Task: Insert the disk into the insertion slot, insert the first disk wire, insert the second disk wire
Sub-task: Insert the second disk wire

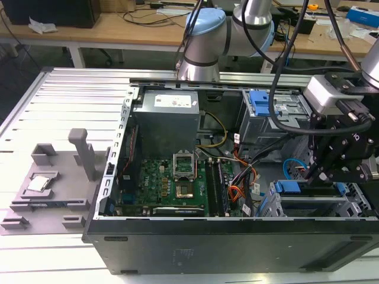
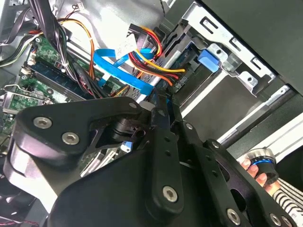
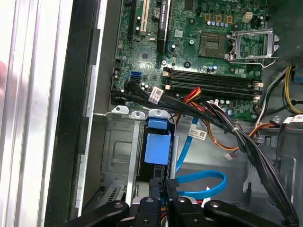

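While my claw [image 3: 163, 185] hangs low over the front corner of the open computer case [image 1: 177, 248], its fingers look pinched together with something thin between them. The disk's blue carrier [image 3: 156, 144] sits just ahead of the tips in the drive cage [image 3: 118, 151], and the light-blue cable [image 3: 203, 184] loops beside them. Red and orange leads [image 2: 151, 59] show in the second wrist view, and a hand [image 2: 258, 172] at the case edge.

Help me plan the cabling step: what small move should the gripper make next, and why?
Likely a slight push of the gripper toward the disk: the disk already sits in the insertion slot, and the gripper's tip is beside the second disk wire at its end, close to the disk.
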Tool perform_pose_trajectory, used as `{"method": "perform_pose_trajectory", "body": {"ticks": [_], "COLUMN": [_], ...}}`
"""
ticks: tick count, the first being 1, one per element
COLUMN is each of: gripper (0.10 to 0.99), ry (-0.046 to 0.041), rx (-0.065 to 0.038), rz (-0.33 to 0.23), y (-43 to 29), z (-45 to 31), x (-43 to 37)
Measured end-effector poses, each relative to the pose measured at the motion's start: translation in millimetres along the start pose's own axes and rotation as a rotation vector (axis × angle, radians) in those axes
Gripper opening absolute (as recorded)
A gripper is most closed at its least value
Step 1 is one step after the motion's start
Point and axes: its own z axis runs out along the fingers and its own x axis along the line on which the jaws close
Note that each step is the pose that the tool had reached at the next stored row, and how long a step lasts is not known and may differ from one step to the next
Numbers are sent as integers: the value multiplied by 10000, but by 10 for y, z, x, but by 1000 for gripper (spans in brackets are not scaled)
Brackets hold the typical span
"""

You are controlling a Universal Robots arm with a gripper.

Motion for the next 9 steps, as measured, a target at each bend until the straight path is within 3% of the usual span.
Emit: {"method": "perform_pose_trajectory", "body": {"ticks": [9], "gripper": [165], "ry": [2], "rx": [-1], "rz": [1], "y": [-4], "z": [32], "x": [16]}}
